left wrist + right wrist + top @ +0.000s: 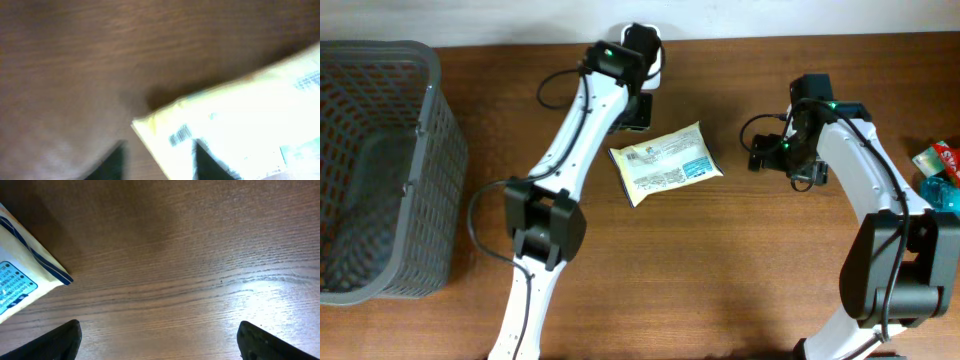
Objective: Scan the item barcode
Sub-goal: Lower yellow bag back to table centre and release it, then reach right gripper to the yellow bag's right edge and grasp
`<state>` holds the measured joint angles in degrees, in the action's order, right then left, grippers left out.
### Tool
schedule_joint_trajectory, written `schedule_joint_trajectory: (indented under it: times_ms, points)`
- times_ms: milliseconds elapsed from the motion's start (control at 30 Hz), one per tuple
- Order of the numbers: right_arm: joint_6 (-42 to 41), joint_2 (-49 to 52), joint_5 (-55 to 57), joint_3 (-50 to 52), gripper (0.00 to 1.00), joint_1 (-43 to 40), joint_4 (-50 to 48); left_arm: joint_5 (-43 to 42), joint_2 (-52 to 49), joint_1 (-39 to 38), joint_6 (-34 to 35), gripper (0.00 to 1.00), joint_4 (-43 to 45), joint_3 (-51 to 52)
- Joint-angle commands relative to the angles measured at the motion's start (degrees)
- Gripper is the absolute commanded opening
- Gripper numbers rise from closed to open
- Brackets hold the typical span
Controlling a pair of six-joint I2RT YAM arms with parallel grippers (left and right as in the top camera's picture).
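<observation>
Yellow film packet (666, 162) lies flat on the desk (740, 280) right of the basket (432, 100), left claw (160, 160) parted over its barcode (180, 135) corner, right claw (159, 340) parted and empty farther right; I judge it light, floppy and slippery, so I'd pinch a sealed edge.

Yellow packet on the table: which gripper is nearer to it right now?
Left. The left gripper sits at the yellow packet's barcode corner, fingers still well above its edge. The right gripper stands open off the opposite side, with bare table between them.
</observation>
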<state>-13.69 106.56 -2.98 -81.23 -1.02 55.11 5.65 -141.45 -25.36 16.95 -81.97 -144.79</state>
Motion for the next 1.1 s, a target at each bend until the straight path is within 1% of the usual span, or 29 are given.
schedule_joint_trajectory:
  times_ms: [0,33,67,100,133,167,200,233,300,333,367,400,500,600,667,700,733,800,833,900,933,967,1000,1033,1067]
  points:
    - [-0.3,-0.3,0.2,-0.7,0.98,0.2,-4.1,0.6,2.8,0.8,-0.3,0.99,-6.7,-0.7]
    - [-0.3,-0.3,-0.8,-0.7,0.98,0.2,-4.6,-2.6,2.7,1.2,-0.3,0.93,-7.6,0.6]
    - [-0.3,-0.3,-7.1,-0.7,0.98,0.3,-6.4,-7.1,2.7,1.6,-0.3,0.74,-7.7,2.3]
    - [-0.3,-0.3,-18.8,-0.6,0.98,0.8,-8.9,-14.3,2.7,1.8,-0.3,0.32,-6.3,5.6]
    - [-0.3,-0.3,-21.7,-0.5,0.98,1.2,-10.0,-16.4,2.7,1.8,-0.3,0.25,-4.8,7.1]
    - [-0.3,-0.3,-21.7,-0.3,0.75,2.2,-11.1,-18.2,2.7,1.6,-0.3,0.12,-1.6,10.0]
    - [-0.2,-0.1,-20.5,0.0,0.34,3.1,-12.7,-19.9,2.7,1.3,-0.3,0.06,2.1,13.2]
    - [-0.2,0.2,-20.7,0.2,0.27,3.8,-13.9,-21.6,2.7,1.2,-0.3,0.0,4.3,15.6]
    - [-0.1,2.0,-21.8,0.2,0.2,5.6,-15.3,-23.5,2.7,1.2,-0.3,0.0,7.0,19.8]
    - [-0.1,3.1,-22.2,0.2,0.06,6.4,-16.3,-23.5,2.7,1.2,-0.3,0.0,8.2,21.3]
    - [-0.1,4.3,-22.6,0.2,0.04,7.1,-17.6,-23.5,2.7,1.2,-0.3,0.0,9.4,22.5]
    - [-0.1,6.3,-25.0,0.2,0.04,8.3,-20.6,-23.5,2.7,1.2,-0.3,0.0,11.5,24.3]
    - [-0.2,10.3,-29.9,0.2,0.04,10.3,-26.6,-23.0,2.7,1.3,-0.3,0.0,12.6,26.4]
    - [-0.3,15.0,-29.1,0.2,0.04,11.8,-29.8,-18.8,2.7,1.3,-0.3,0.0,12.6,26.7]
    - [-0.3,17.5,-23.4,0.2,0.04,11.8,-29.0,-15.6,2.7,1.3,-0.3,0.0,12.3,26.7]
    - [-0.3,17.7,-15.5,0.2,0.04,11.8,-26.9,-11.1,2.7,1.3,-0.3,0.0,12.3,26.7]
    - [-0.3,17.5,-11.0,0.1,0.04,11.8,-25.4,-9.1,2.7,1.3,-0.3,0.0,12.3,26.7]
    - [0.0,15.6,0.0,-2.5,0.04,11.8,-17.9,-2.1,2.7,1.6,-0.3,0.0,11.7,26.3]
    - [-0.1,14.8,2.0,-3.8,0.04,11.8,-15.8,-0.6,2.7,1.9,-0.3,0.0,10.7,25.2]
    - [-0.1,12.5,3.7,-9.4,0.04,11.8,-8.9,-1.0,2.8,3.1,-0.3,0.0,7.4,20.3]
    - [-0.1,11.9,3.7,-13.6,0.15,11.8,-4.5,-3.1,2.8,3.9,-0.3,0.03,5.5,17.1]
    - [-0.1,11.8,3.7,-17.9,0.4,11.7,-0.5,-5.5,2.8,4.8,-0.3,0.16,3.8,14.8]
    - [-0.1,11.8,3.7,-20.2,0.55,11.5,1.6,-6.9,2.8,5.4,-0.3,0.22,2.8,13.7]
    - [-0.1,11.8,3.6,-22.2,0.68,11.1,3.3,-8.6,2.8,6.5,-0.3,0.53,1.9,13.3]
    - [1.9,11.8,2.2,-22.6,0.79,10.7,3.4,-9.2,2.7,7.5,-0.3,0.72,1.3,13.5]
